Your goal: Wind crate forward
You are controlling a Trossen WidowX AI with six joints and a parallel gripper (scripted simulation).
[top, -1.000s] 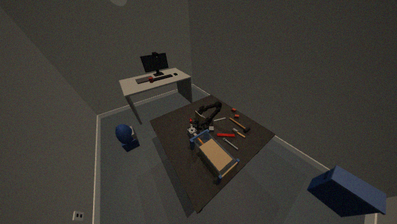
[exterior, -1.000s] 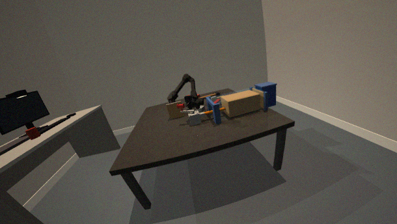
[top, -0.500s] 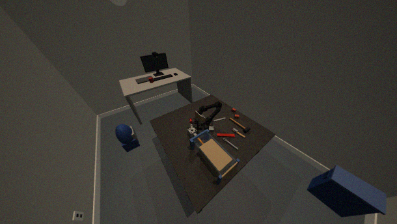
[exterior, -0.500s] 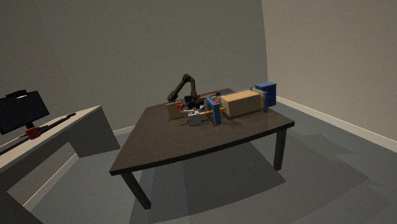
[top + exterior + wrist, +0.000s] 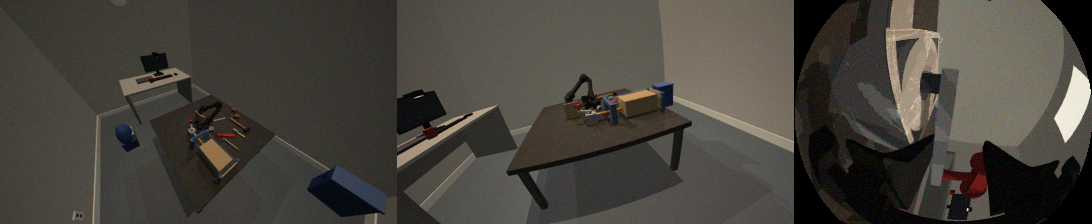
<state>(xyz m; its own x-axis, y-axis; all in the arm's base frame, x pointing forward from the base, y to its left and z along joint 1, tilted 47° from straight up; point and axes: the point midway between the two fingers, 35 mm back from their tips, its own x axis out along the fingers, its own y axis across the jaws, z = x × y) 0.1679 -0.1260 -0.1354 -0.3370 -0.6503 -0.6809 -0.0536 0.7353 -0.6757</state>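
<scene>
The tan crate (image 5: 216, 154) (image 5: 639, 104) sits flat in the clear-panelled cubby, with a gap between its front and the blue frame (image 5: 200, 135) (image 5: 613, 114) at the mouth. An orange strap (image 5: 200, 141) (image 5: 606, 112) runs from the crate to the grey winch (image 5: 192, 131) (image 5: 592, 120). The handle, a grey bar (image 5: 947, 110) with a red knob (image 5: 976, 182) (image 5: 577, 106) (image 5: 191, 120), lies across the winch top. Its dark key (image 5: 930, 83) points to the winch; how deep it sits is unclear. My gripper (image 5: 960, 141) is part open, with the knob showing between the fingers, near the right one, not clamped.
A tan upright panel (image 5: 571, 111) stands beside the arm. A hammer (image 5: 239, 124), a red bar (image 5: 225, 135), a wrench (image 5: 231, 144), a wooden-handled tool (image 5: 240, 133), a silver bar (image 5: 220, 119) and two red blocks (image 5: 233, 109) (image 5: 236, 116) lie on the bench.
</scene>
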